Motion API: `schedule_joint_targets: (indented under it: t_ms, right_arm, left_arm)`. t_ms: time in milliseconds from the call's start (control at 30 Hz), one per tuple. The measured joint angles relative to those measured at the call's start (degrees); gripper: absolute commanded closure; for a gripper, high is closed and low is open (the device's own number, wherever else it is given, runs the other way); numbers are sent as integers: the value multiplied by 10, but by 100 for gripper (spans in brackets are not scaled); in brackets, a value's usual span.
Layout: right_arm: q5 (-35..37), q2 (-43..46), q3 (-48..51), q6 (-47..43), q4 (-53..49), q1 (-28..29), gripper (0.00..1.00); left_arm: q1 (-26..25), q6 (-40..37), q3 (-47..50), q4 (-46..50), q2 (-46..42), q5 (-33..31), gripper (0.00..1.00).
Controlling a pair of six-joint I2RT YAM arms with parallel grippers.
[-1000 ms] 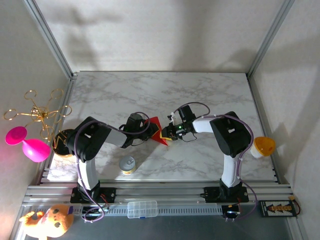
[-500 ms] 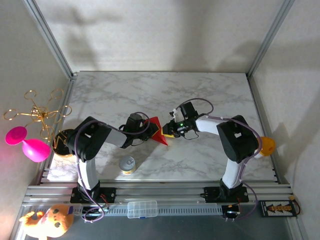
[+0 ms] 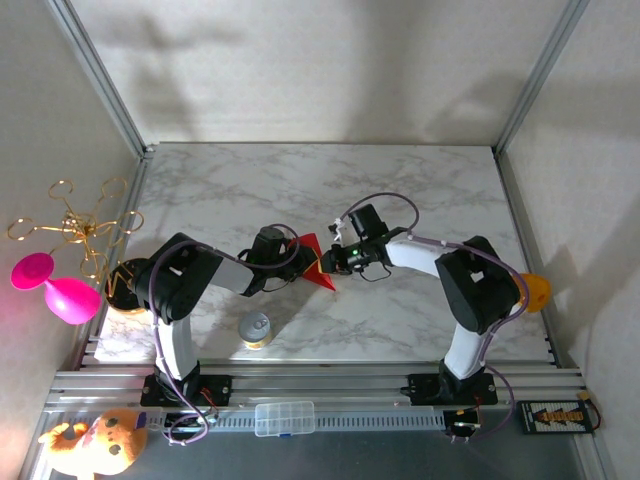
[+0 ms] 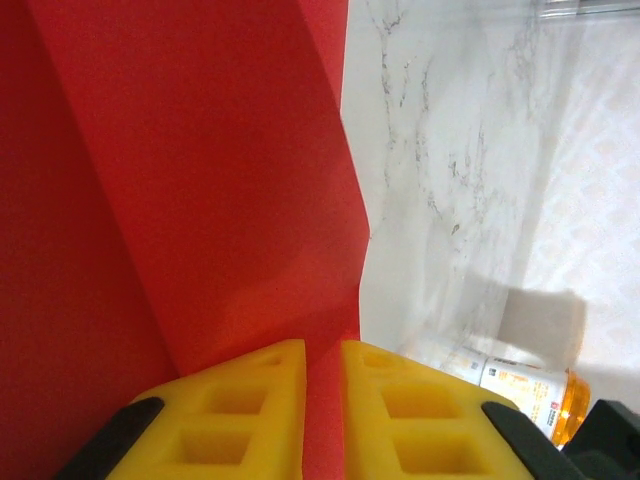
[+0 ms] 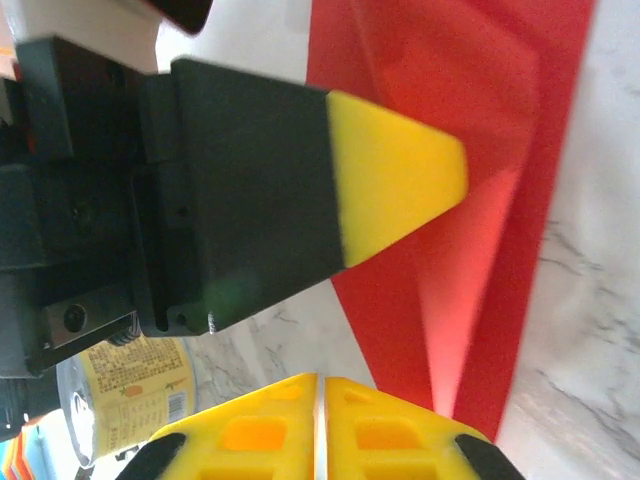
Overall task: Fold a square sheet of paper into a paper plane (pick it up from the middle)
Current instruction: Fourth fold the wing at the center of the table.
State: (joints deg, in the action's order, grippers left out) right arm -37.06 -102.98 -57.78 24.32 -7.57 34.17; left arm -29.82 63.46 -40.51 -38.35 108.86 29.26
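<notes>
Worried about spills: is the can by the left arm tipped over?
No, the can stands upright, its round top facing the overhead camera.

The paper [image 3: 318,262] is lying near the middle of the surface [image 3: 300,190], between the left tool [image 3: 301,263] on its left and the right tool [image 3: 329,268] on its right. A can [image 3: 255,329] is standing toward the near edge, before and left of the paper.
</notes>
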Motion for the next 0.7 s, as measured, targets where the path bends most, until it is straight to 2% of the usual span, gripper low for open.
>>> schedule_joint_targets:
  t_ms: [700]
  right_arm:
    - [45, -42, -7, -11, -30, 5, 91]
  left_arm:
    - [4, 13, -16, 36, 1, 9, 84]
